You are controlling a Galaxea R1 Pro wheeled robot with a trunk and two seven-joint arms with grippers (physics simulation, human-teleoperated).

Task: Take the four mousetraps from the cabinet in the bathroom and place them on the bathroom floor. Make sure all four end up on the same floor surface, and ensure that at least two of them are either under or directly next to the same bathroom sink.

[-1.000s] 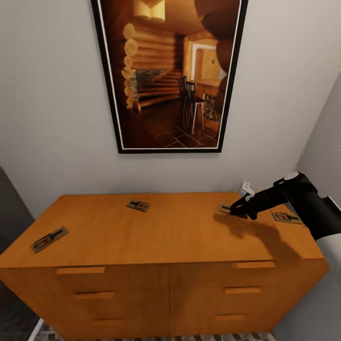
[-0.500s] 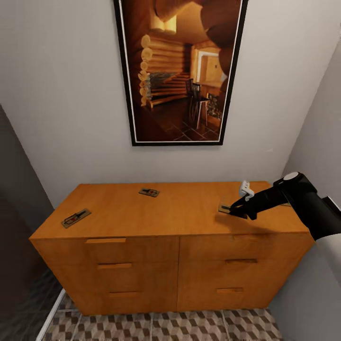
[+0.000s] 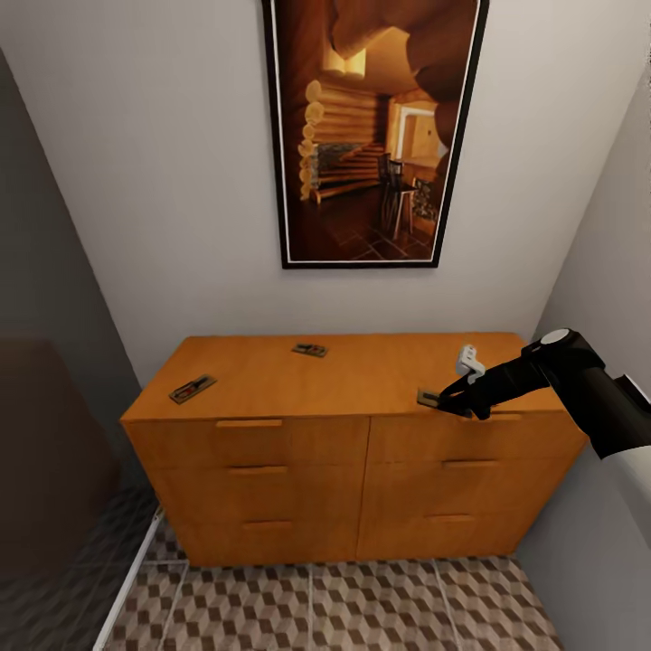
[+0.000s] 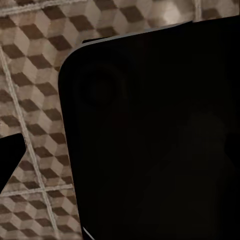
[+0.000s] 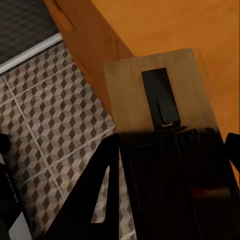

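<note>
I see a plain pale wall ahead, with a tall black-framed picture of a log-cabin interior hung at upper centre. A grey side wall closes the right edge, and a darker grey surface fills the left. Along the bottom of the frame runs cube-patterned tile in brown and beige, with pale grout lines.

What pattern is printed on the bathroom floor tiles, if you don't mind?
The bathroom floor has a brown, beige and white 3D-cube pattern, clearest in the head view.
</note>
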